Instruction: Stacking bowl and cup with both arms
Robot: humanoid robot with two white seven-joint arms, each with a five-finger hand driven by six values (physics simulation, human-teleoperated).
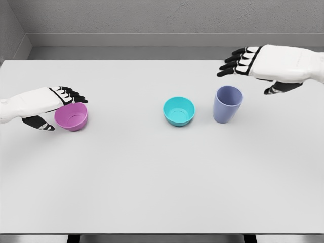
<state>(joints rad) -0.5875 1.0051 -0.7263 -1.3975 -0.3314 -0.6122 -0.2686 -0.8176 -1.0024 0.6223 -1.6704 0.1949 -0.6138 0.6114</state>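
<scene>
Cup (227, 104) upright, mouth up, right of teal bowl (178, 111).

A: Bowls? 
B: Pink bowl (72, 116) upright, table's left; teal bowl (179, 111) upright, center. 
A: Cup? 
B: Lavender cup (227, 104) upright, just right of the teal one, apart.

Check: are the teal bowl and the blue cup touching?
Apart. The head view shows bare table between the teal bowl and the blue cup.
</scene>
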